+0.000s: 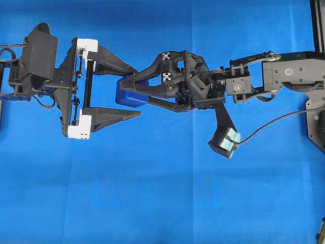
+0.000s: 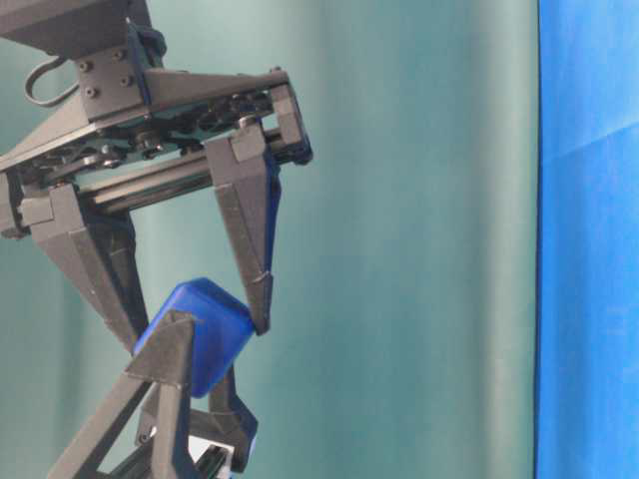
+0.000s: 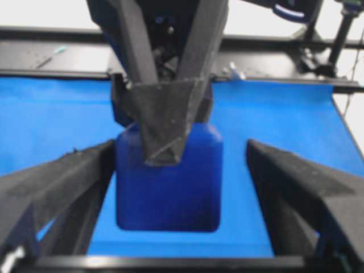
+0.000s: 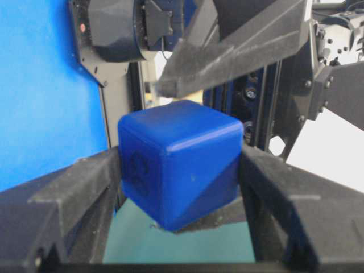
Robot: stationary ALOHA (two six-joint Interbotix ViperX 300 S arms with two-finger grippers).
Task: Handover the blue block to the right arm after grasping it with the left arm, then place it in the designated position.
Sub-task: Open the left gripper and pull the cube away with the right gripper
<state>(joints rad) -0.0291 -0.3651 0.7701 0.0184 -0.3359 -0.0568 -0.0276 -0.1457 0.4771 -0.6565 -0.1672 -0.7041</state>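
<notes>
Jaws of the right gripper [image 1: 131, 89] are pressed against opposite faces of the blue block [image 1: 127, 96], which is pinched between them above the blue cloth [image 1: 162, 193]; in the right wrist view the block [image 4: 179, 162] sits squarely between the two black fingers [image 4: 68, 187], tilted so that one corner points downward, with a faint dark mark on its left face. Jaws of the left gripper [image 1: 136, 91] stand spread wide, one finger tip above the block and one below it in the overhead view, with the lower one clearly apart from it. In the left wrist view the block [image 3: 169, 179] lies between the left fingers [image 3: 301, 182] with blue cloth visible in the gap on the right side, while on the left side the finger edge runs close beside the block and contact cannot be judged. One right finger [image 3: 168, 122] crosses the block's upper face in that view. In the table-level view the block [image 2: 195, 334] hangs in mid-air, clear of any surface, where the two grippers meet tip to tip. White brackets [image 1: 80, 127] mark the left finger bases. A pale blue-grey piece [image 1: 227, 142] with a cable hangs from the right arm [image 1: 274, 76], which reaches in from the right edge of the overhead view; the left arm [image 1: 35, 61] enters from the left edge.
</notes>
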